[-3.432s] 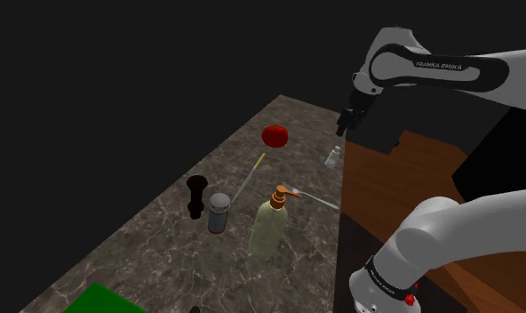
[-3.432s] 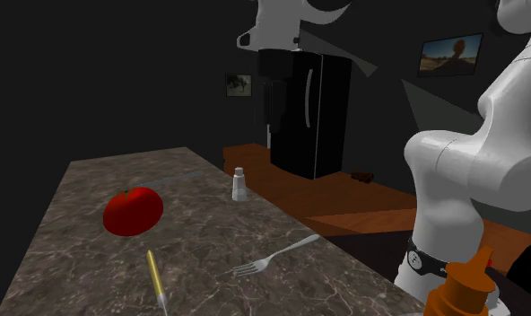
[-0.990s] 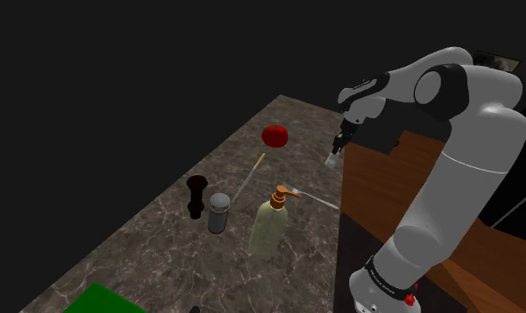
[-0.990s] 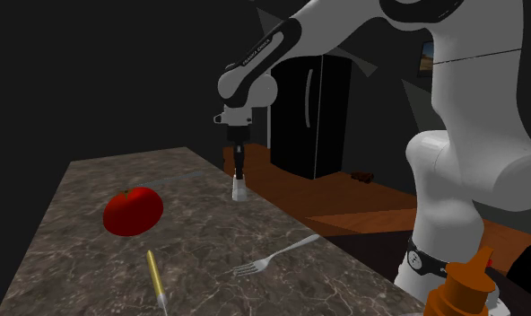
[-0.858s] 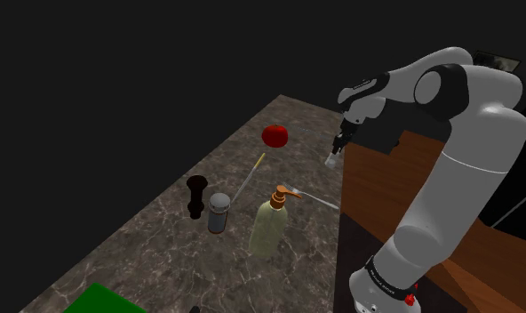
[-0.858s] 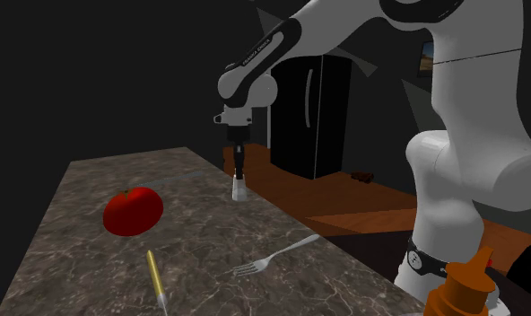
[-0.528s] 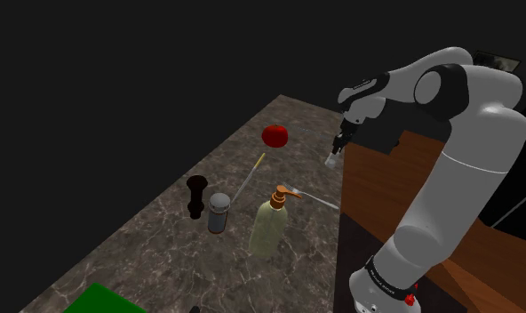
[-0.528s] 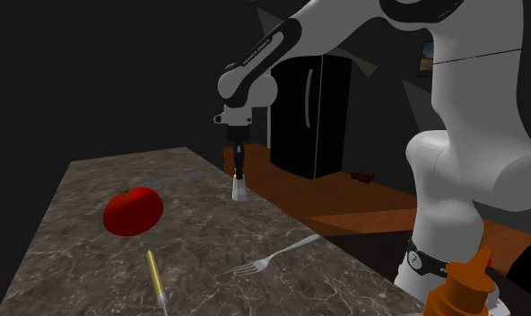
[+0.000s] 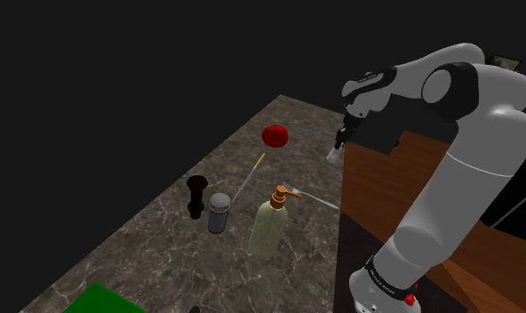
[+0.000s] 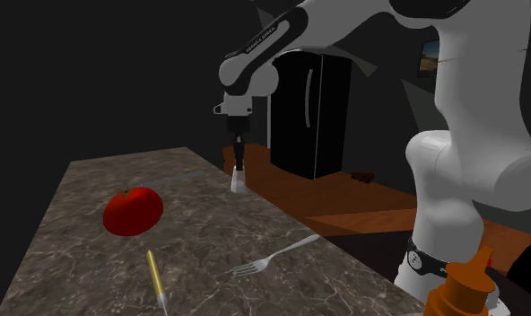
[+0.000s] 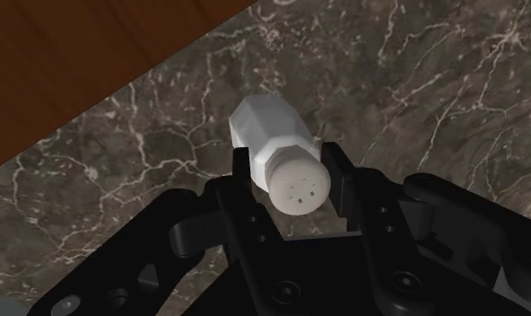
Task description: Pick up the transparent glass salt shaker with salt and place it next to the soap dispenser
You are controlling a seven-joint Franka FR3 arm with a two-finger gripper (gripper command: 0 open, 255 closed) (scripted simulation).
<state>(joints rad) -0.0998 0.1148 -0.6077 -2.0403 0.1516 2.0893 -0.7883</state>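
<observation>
From where I stand, the black fingers (image 11: 342, 179) are closed most of the way, and clasped between them is the small whitish salt shaker with a faceted body and a round, holed cap (image 11: 277, 148). They pinch it at the neck, just under the cap, so the body hangs below the fingers by the edge of the dark marbled stone desk (image 9: 163, 240). I cannot tell whether its base touches the stone.

The shaker looks light and hard. If it is glass, it will be smooth, apt to slip and easy to chip. The neck seems a fair place to hold, since the cap's shoulder stops it sliding down. Held so high, though, it may swing or tip, and salt could leak through the holes.

The pale bottle-shaped soap dispenser with an orange pump (image 9: 270, 222) stands well apart from the fingers, further along the desk towards the stand.
</observation>
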